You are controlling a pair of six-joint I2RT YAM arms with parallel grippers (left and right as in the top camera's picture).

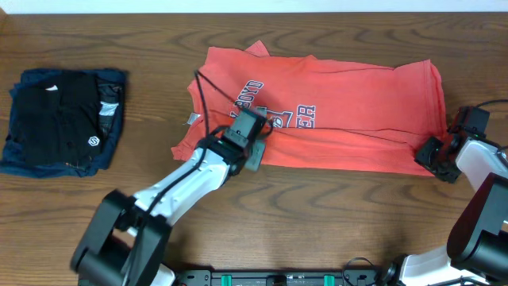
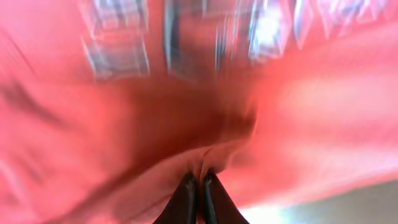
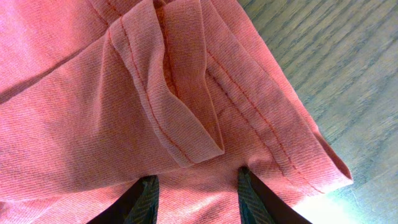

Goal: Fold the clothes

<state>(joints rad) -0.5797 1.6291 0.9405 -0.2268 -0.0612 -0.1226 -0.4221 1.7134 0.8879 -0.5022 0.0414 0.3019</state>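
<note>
Coral-red T-shirt [image 1: 349, 103] lies partly folded on the wooden table [image 1: 317, 230], chest side up, long axis running left-right. Its white-and-navy lettering [image 1: 305, 116] sits left of the shirt's centre.

Left gripper [image 2: 200, 185]: fingers pressed together, clamped on a small raised ridge of shirt fabric. From overhead that pinch is near the shirt's front edge, just below the lettering. The left wrist view is motion-blurred, but the closed tips and the tented cloth are readable.

Right gripper [image 3: 198, 186]: fingers apart, tips down on the fabric at the shirt's front right corner. The doubled, stitched hem runs just beyond the tips, with bare table past the hem edge. The cloth between the tips looks flat.

Well off the shirt's left end and not touching it: a folded black garment [image 1: 55, 119] with a small white logo, stacked on a folded navy-blue garment [image 1: 17, 163].
</note>
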